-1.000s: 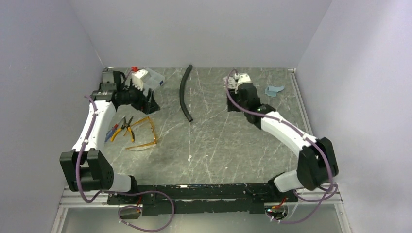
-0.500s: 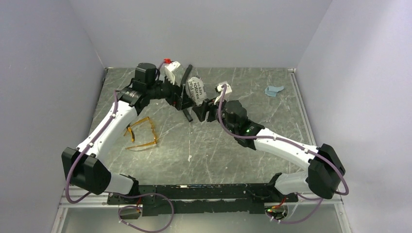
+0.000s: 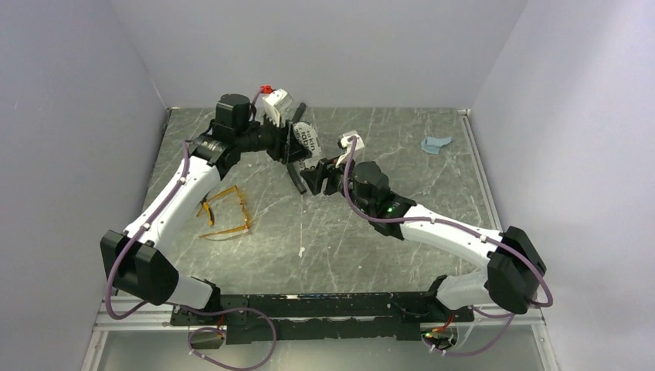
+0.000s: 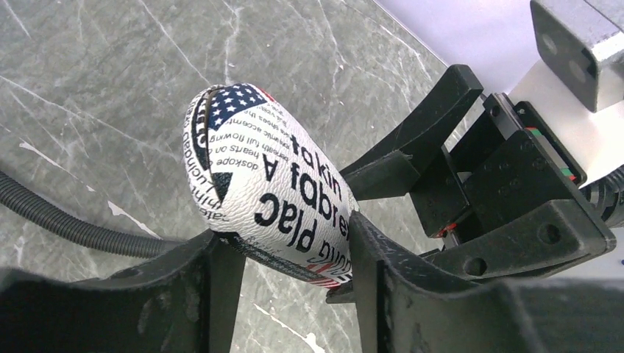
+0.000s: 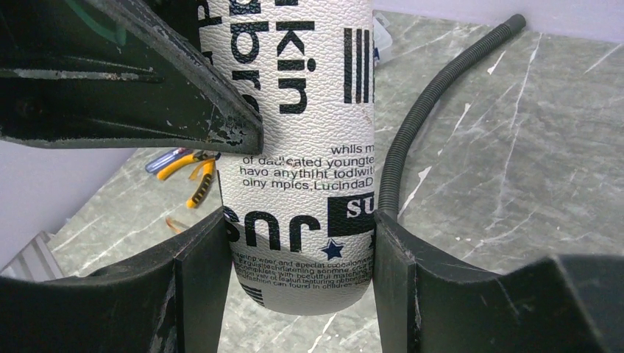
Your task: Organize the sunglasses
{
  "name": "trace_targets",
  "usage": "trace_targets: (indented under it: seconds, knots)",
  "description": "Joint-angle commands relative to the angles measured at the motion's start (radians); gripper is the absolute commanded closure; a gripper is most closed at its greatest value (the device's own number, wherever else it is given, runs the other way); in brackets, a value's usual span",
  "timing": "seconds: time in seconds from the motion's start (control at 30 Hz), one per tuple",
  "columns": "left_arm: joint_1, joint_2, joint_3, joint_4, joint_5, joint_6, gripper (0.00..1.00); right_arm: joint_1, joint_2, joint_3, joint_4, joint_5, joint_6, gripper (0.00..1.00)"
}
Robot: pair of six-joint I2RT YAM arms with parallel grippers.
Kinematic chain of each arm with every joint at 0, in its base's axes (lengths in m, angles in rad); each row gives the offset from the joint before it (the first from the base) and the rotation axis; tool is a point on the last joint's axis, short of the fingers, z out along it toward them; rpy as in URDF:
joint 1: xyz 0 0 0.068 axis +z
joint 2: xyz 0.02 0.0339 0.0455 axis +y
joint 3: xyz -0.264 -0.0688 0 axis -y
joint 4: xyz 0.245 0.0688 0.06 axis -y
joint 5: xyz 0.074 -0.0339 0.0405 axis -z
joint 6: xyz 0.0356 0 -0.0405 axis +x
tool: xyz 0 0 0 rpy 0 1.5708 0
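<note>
The sunglasses (image 3: 225,212), with amber lenses and thin orange arms, lie open on the table at the left, untouched. A grey-white pouch (image 3: 309,143) with black print is held in the air at the back middle. My left gripper (image 3: 296,148) is closing on its upper end; in the left wrist view the pouch (image 4: 257,176) sits between the left gripper's (image 4: 287,243) fingers. My right gripper (image 3: 318,173) is shut on its lower end; in the right wrist view the pouch (image 5: 302,147) fills the right gripper's (image 5: 298,235) gap.
A black corrugated hose (image 5: 434,95) lies on the table behind the pouch and partly shows under the grippers (image 3: 296,182). Yellow-handled pliers (image 5: 188,165) lie at the left near the sunglasses. A small light-blue cloth (image 3: 435,144) lies at the back right.
Both arms have swung from the back corners to the back middle. The right gripper brought the pouch up there, and the left gripper has come in and is closing on its upper end.
</note>
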Motion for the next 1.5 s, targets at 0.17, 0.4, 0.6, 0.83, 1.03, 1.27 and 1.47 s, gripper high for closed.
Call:
trace_targets:
  seconds: [0.17, 0.4, 0.6, 0.83, 1.03, 1.27, 1.47]
  knots:
    - [0.002, -0.015, 0.023, -0.002, -0.003, 0.049, 0.88, 0.014, -0.017, 0.045, 0.101, -0.094, -0.074, 0.89]
    - [0.001, -0.080, 0.026, -0.093, 0.096, 0.198, 0.97, 0.010, -0.117, -0.011, 0.071, -0.151, -0.197, 0.02]
    - [0.001, -0.136, 0.068, -0.275, 0.226, 0.424, 0.97, -0.047, -0.270, -0.109, 0.006, -0.401, -0.377, 0.00]
    - [-0.005, -0.150, 0.114, -0.412, 0.390, 0.539, 0.97, -0.132, -0.254, -0.126, 0.078, -0.706, -0.374, 0.00]
    - [-0.028, -0.161, 0.097, -0.429, 0.416, 0.557, 0.97, -0.147, -0.132, -0.117, 0.292, -0.797, -0.228, 0.06]
    - [-0.034, -0.170, 0.088, -0.409, 0.434, 0.528, 0.97, -0.145, -0.014, -0.099, 0.451, -0.916, -0.103, 0.39]
    - [-0.034, -0.179, 0.084, -0.430, 0.391, 0.553, 0.94, -0.145, -0.059, -0.176, 0.570, -0.902, -0.051, 0.79]
